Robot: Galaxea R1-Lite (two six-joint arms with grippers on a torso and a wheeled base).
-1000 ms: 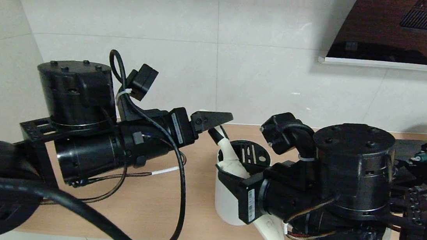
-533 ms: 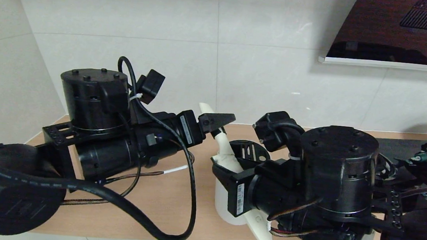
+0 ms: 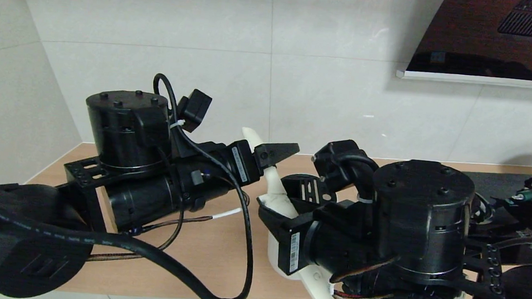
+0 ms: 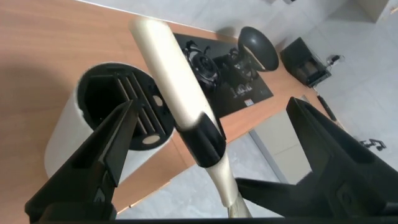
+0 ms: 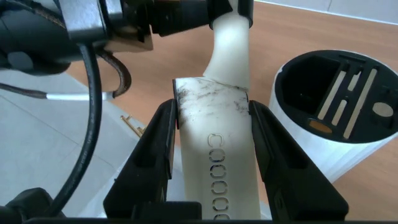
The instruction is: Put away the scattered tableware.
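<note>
right end effector [image 5: 212, 127] clamps white knife [image 5: 217, 171] near holder [image 5: 333, 155]; left end effector [image 4: 211, 121] wide around handle [image 4: 166, 68].

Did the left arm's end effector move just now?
Yes. The left end effector has shifted slightly right, toward the white utensil holder, which has stayed put.

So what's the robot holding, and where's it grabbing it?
A cream knife, pinched by its wide flat blade in the right gripper. The left gripper stands open around the handle.

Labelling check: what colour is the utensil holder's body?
The holder is white, black inside; right wrist view.
</note>
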